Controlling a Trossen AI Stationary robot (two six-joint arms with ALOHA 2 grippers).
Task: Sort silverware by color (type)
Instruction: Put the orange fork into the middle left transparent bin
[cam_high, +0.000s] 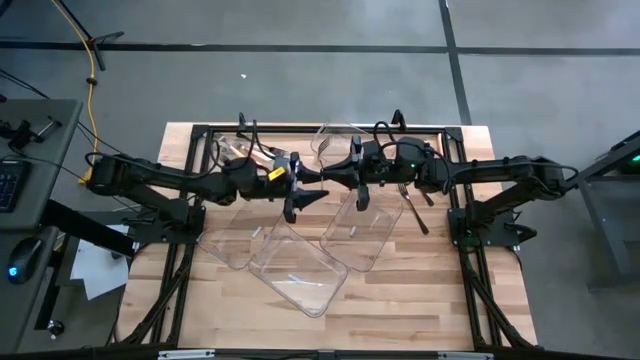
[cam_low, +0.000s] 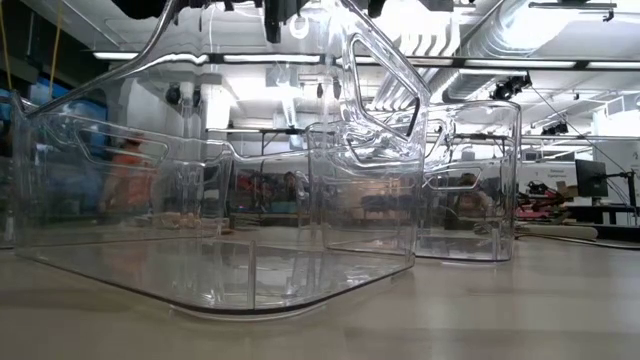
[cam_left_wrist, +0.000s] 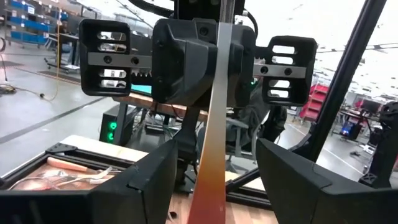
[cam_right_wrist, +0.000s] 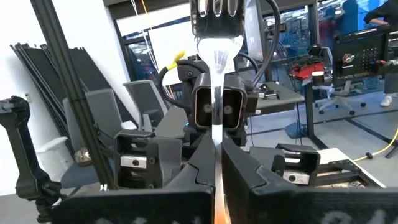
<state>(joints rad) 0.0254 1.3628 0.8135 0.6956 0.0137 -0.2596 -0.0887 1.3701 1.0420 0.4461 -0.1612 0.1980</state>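
Observation:
My right gripper hovers over the middle of the table, shut on an orange-handled fork. The fork stands upright with its silver tines on top. My left gripper faces it from the table's left and is open. Its two fingers stand on either side of the fork's shaft without touching it. More orange-handled silverware lies at the far left, and dark pieces lie on the wood at the right. My right gripper pinches the fork's handle between its two fingers, below the silver neck. The fingers come level from the table's right and lie across the handle. The fork stands upright, tines up, lifted clear of the table and bins.
Several clear plastic bins stand under and around the grippers and fill the low view. A black frame borders the wooden table top.

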